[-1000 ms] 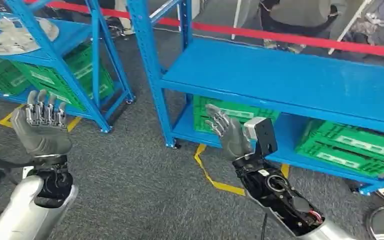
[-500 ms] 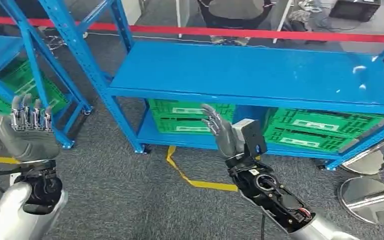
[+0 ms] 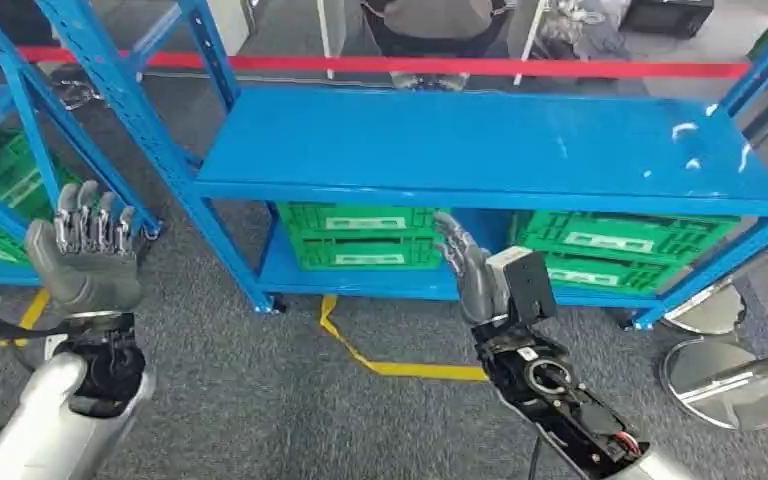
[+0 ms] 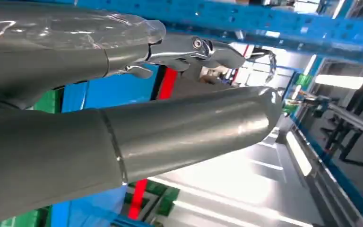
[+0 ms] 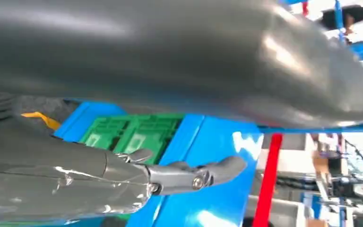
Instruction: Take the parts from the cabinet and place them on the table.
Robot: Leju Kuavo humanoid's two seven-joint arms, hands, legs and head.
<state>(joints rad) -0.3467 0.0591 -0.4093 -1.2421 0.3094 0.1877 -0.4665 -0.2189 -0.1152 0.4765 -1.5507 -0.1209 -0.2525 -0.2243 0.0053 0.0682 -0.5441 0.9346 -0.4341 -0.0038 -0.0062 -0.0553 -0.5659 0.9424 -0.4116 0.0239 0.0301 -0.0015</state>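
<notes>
before blue shelf (image 3: 480, 140), left hand (image 3: 85, 262), right hand (image 3: 472, 275) raised, holding nothing

Blue shelf rack (image 3: 480, 150) ahead of me, its top board bare blue, green crates (image 3: 360, 235) on its lower board, grey carpet floor (image 3: 290, 400) with yellow tape (image 3: 380, 360)

Both arms raised, hands empty
Left hand (image 3: 85, 262) upright, fingers extended together; right hand (image 3: 472, 272) fingers spread, holding nothing

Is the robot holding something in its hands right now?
No, the left hand and the right hand are both raised with fingers apart and nothing in them, in front of the blue shelf.
</notes>
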